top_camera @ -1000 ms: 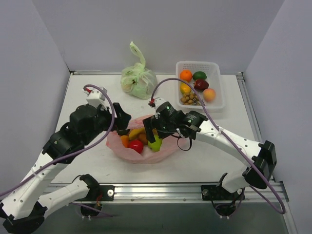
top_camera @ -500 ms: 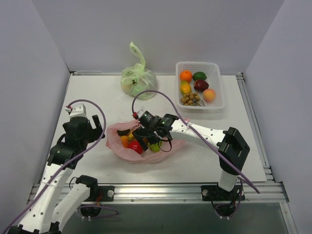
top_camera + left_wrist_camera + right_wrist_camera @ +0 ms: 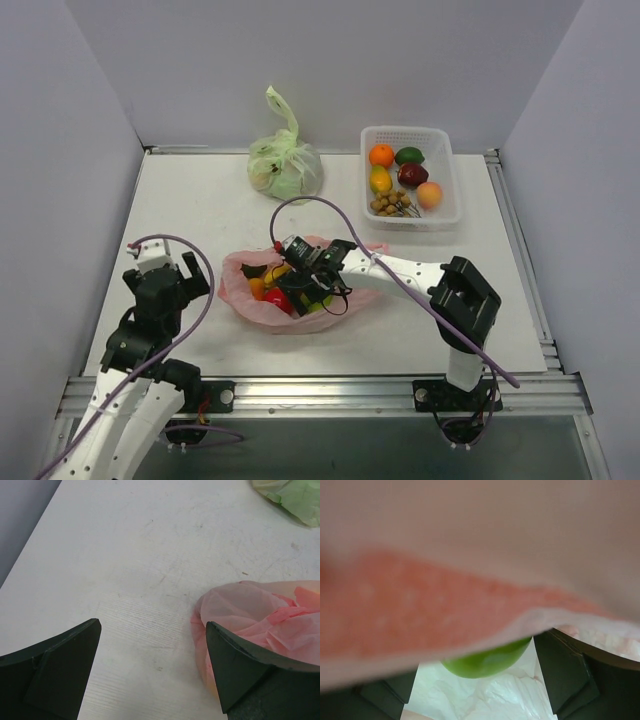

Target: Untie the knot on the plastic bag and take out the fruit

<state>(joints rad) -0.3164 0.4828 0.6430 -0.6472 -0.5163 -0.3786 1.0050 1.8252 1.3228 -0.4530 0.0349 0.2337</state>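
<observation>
Your right end effector [image 3: 300, 283] is down inside the plastic bag [image 3: 340, 312], which sits mid-tabletop with its mouth gaping open. From above, some of the fruit [image 3: 285, 290] is in the bag: a yellow banana [image 3: 277, 271], a red apple [image 3: 279, 301], an orange piece [image 3: 255, 289] and a green apple [image 3: 487, 661].

The right wrist view is mostly a blurry sheet of pink plastic draped right over the lens. Below it you can see the two dark fingers [image 3: 570, 680] spread apart, with the green apple sitting in the gap between them. The apple looks very close to the right-hand finger, but I honestly can't tell if either pad is touching it. So it's spread, with no squeeze on anything that I can see.

Your left end effector [image 3: 152, 625] is off to the left of the bag, over the white tabletop [image 3: 125, 555]. Its fingers [image 3: 55, 675] are wide apart with only bare surface between them, holding nothing. A crinkled pink edge of the bag is just past the right-hand finger in that view, but I can't say whether they touch.

At the back of the tabletop there's a tied green bag [image 3: 285, 165]. A white basket [image 3: 410, 131] with more toy fruit in it sits to the right of that.
</observation>
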